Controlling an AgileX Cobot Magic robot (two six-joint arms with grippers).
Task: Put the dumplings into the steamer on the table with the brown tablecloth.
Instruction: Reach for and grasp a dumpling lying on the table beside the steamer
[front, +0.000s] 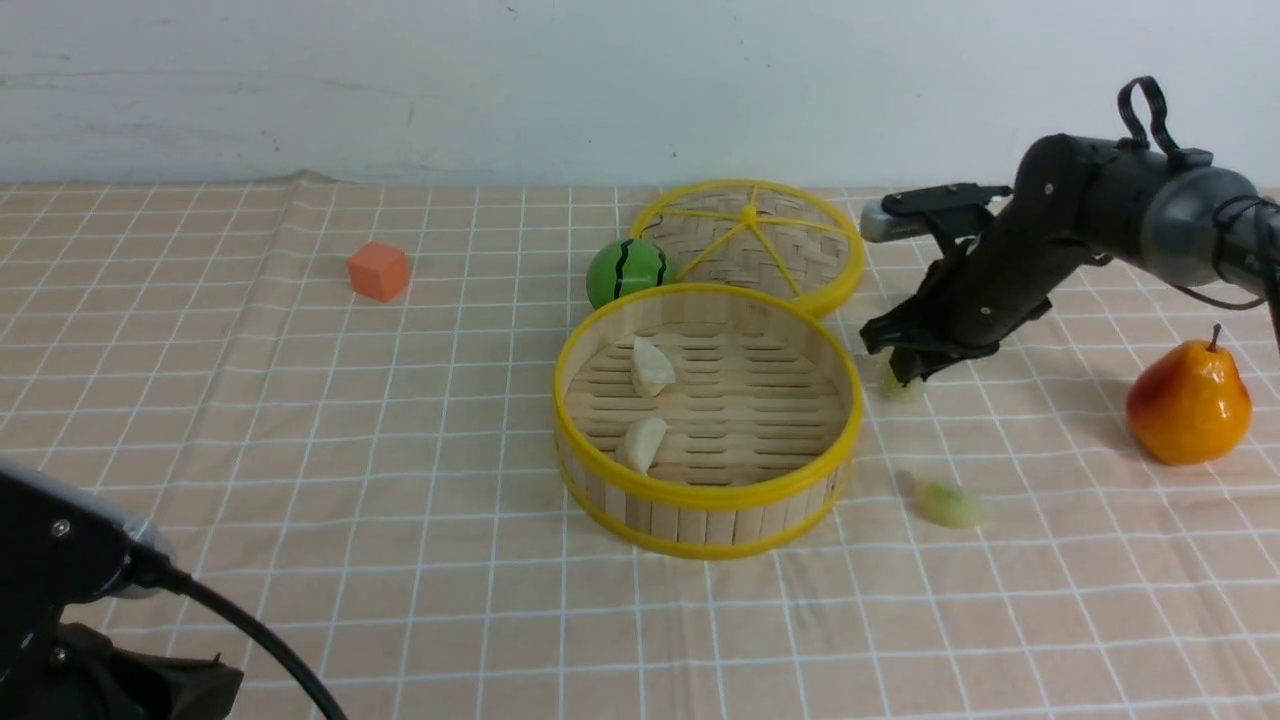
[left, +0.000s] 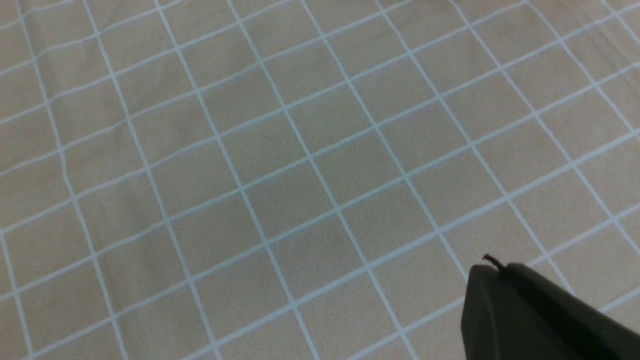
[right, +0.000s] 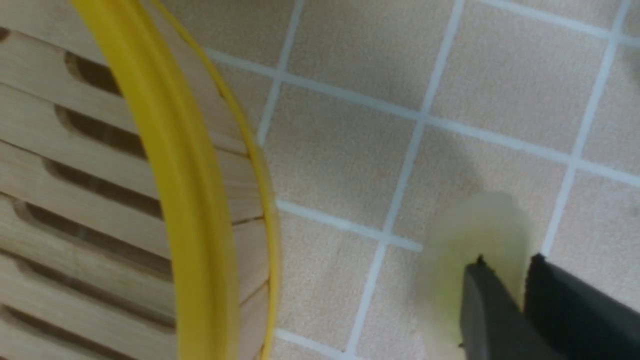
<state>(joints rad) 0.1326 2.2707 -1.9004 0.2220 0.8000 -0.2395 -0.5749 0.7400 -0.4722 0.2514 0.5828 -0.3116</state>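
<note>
Progress: roughly half done, by my reading. Inside the steamer (front: 700, 497), centre of the front view, the upper cream dumpling (front: 652, 366) and the lower cream dumpling (front: 643, 443) lie on the slatted floor. The other two are outside it, on the brown tablecloth (front: 300, 450) over the bench.

- Pinched green dumpling (right: 475, 230): just right of the steamer. The right fingers (right: 492, 315) are nearly closed on it at cloth level, and it looks not yet lifted.
- Loose green dumpling (front: 948, 503): lower right, well apart from either arm.
- Left fingers (left: 525, 310): they are shut. Nothing is seen held.

Count:
- dumplings: four
- steamer: one
- woven lid (front: 790, 250): one
- striped green ball (front: 625, 270): one
- orange cube (front: 378, 270): one
- pear (front: 1190, 405): one
</note>
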